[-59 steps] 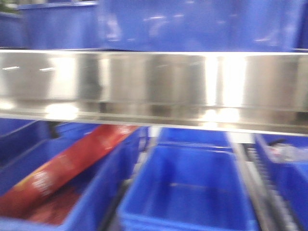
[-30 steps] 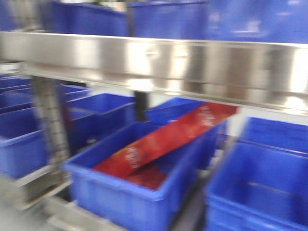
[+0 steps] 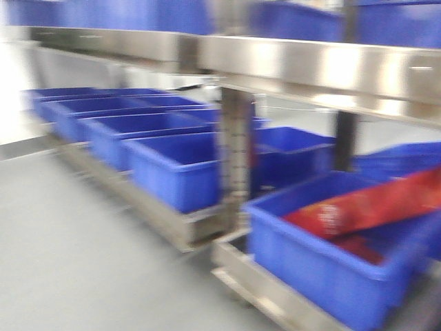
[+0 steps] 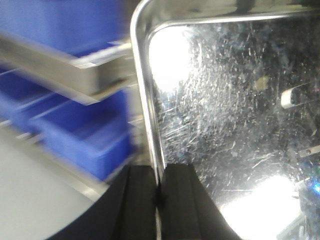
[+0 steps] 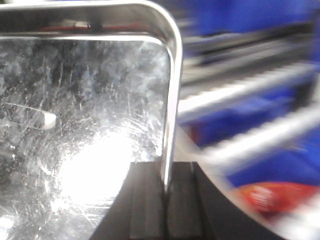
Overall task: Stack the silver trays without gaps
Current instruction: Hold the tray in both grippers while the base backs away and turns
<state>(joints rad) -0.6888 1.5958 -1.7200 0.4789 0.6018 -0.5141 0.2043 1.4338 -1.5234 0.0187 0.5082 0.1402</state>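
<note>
Status: tray (image 4: 225, 125) held up between both arms, scratched mirror face toward the wrist cameras; left gripper (image 4: 159, 195) fingers pinch its left rim, right gripper (image 5: 165, 200) fingers pinch its right rim. Pinched rims run away from the wrists; long axis unclear. Beyond it, blue bins (image 3: 179, 165).

View swung left: red package (image 3: 372, 207) now right; floor (image 3: 83, 262) exposed.

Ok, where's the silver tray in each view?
Front: not in it.
Left wrist: tray fills the right side, left rim in the left gripper, bottom centre.
Right wrist: tray fills the left side, right rim in the right gripper, bottom centre.
Shared landmark: blue bins on the steel rack.
</note>
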